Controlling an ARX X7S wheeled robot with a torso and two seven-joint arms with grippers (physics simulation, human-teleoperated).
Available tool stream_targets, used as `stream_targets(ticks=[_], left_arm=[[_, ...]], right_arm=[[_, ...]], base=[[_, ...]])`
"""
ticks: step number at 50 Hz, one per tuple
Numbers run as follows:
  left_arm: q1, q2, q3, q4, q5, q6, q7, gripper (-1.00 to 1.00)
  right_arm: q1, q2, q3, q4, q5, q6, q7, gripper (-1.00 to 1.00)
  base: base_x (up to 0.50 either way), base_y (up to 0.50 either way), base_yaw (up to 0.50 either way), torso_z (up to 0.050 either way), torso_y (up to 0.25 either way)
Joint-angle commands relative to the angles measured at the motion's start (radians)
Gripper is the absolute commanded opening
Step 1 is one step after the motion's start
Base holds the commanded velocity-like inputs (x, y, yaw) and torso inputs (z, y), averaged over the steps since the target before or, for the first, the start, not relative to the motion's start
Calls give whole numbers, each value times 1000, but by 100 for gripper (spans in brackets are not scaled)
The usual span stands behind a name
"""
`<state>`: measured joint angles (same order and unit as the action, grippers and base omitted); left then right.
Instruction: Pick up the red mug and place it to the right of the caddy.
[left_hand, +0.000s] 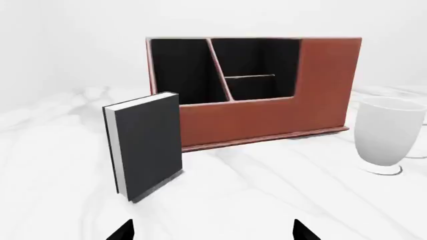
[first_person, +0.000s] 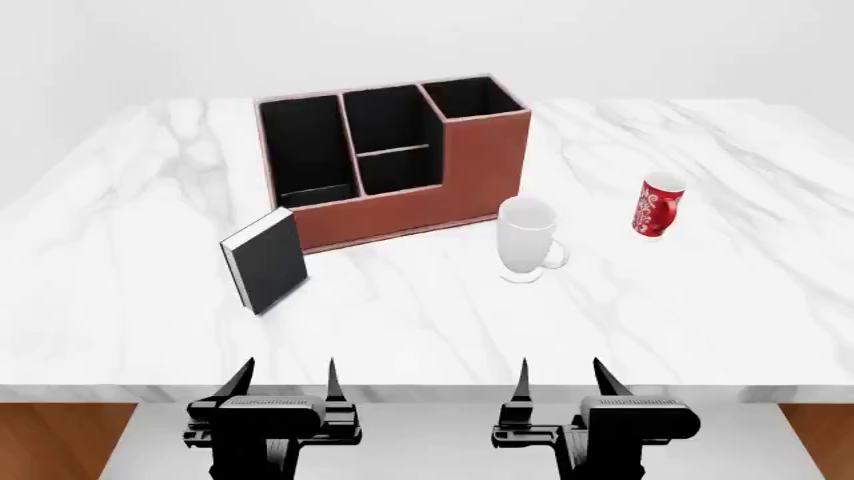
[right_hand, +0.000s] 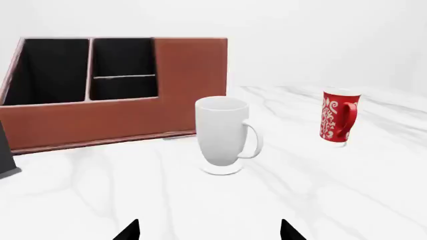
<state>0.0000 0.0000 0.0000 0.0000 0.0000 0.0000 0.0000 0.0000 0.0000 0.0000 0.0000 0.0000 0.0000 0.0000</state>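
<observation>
The red mug (first_person: 657, 208) with white patterning stands upright on the marble table, well right of the caddy; it also shows in the right wrist view (right_hand: 339, 122). The reddish-brown caddy (first_person: 467, 180) with black-lined compartments stands at the table's middle back and shows in both wrist views (left_hand: 320, 95) (right_hand: 190, 85). My left gripper (first_person: 286, 378) and right gripper (first_person: 561, 377) are both open and empty at the table's near edge, far from the mug. Their fingertips (left_hand: 122, 232) (right_hand: 129, 232) spread wide in the wrist views.
A plain white mug (first_person: 527, 238) stands just in front of the caddy's right end, between my right gripper and the red mug. A small black book (first_person: 266, 260) stands upright at the caddy's left front corner. The marble table (first_person: 747, 290) has its near edge at my grippers.
</observation>
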Motion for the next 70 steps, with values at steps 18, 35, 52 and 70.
stream_targets(ticks=[18,35,52,70], left_arm=[[-13,-59,82,-37,-38,8,-54,100],[-14,-82,111,-40,-56,18,-75,100],[-16,-101,135,-42,-72,22,-96,100],[-18,-129,141,111,-103,-122,-133,100]], right_arm=[[7,60,-76,-14,52,42,63,100],[8,81,-97,-10,68,23,98,100],[9,97,-112,-5,95,9,121,100],[23,117,-127,-50,138,92,139,100]], base=[[0,-222,0,0,0],[0,-500,0,0,0],[0,-490,0,0,0],[0,0,0,0,0]])
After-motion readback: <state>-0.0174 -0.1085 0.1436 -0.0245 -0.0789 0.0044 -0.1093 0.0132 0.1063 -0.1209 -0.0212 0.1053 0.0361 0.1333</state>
